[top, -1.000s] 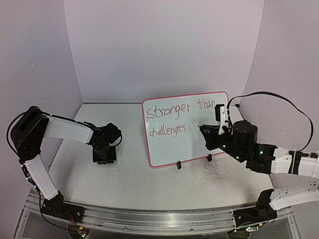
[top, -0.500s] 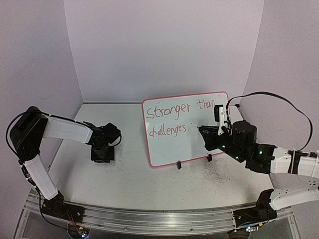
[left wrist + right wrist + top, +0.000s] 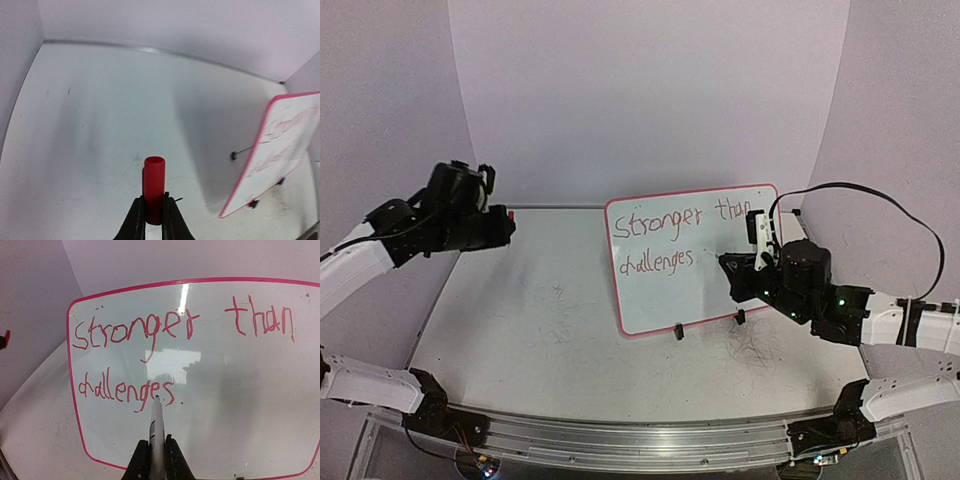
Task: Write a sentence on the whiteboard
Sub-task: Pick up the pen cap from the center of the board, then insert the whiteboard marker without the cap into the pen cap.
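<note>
Tabletop (image 3: 570, 340): scuffed white surface; it carries the whiteboard (image 3: 720, 295), which stands tilted back right of centre on two small black clip feet (image 3: 678, 331). Nothing visible anchors the feet, so forward pressure from the right arm (image 3: 840, 310) can slide the board or tip it backward.

Left arm (image 3: 380, 250): raised at the far left, well apart from the board; the hazard here is low. A later recapping move has to cross the whole tabletop, and a misaligned approach risks jamming the nib against the cap rim.

Sentence (image 3: 135, 332): "Stronger than" over "challenges", followed by a dot, in red; it reads as complete. The ink is probably fresh, so any sideways drag across it smears the letters.

Marker (image 3: 157, 422): the right jaws are clenched on its barrel; the tip lies at the final letters of "challenges". Contact with the board cannot be confirmed. A retreat that is not straight off the surface risks a stray line through the word; a nib left uncapped for long dries out.

Cap (image 3: 154, 185): red, open end forward; the left jaws are clamped on its rear end only. With so short a hold, the cap can pivot or slip out during fast motion.
</note>
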Robot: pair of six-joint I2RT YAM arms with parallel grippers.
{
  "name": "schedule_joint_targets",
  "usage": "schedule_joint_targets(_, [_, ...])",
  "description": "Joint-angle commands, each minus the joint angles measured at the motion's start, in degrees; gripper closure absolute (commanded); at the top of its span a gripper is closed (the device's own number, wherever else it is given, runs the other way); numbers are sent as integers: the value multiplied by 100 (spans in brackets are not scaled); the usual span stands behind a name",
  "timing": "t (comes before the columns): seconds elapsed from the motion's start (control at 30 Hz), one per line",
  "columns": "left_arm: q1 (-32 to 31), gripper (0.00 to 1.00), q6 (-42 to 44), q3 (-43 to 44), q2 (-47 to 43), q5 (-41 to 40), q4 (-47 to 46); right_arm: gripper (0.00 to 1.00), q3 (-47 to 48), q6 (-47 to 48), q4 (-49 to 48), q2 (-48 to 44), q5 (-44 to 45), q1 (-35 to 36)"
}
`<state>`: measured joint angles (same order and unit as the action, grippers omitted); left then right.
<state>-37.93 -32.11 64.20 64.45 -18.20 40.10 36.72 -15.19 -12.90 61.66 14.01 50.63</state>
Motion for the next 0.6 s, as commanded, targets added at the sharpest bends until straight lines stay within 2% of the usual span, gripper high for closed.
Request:
schedule_joint_targets(0.0, [-14, 100, 1376, 558, -530, 1418, -569, 100, 504, 201, 143, 33, -203, -22])
schedule_joint_targets(0.1, [-72, 100, 1775, 617, -547, 2420, -784, 100, 703, 266, 316, 16, -523, -22])
schedule_joint_targets(0.2, [-221, 100, 2180, 553, -517, 2953, -1064, 100, 858, 371, 457, -28, -989, -24])
schedule_joint_targets(0.37, [-504, 100, 3066, 386, -173, 3398, -1532, 100, 1169, 475, 902, -26, -1609, -20])
schedule_joint_targets(0.57, [-801, 100, 4176, 565, 615, 3460, -1685, 100, 1233, 269, 1063, -15, -1795, -22])
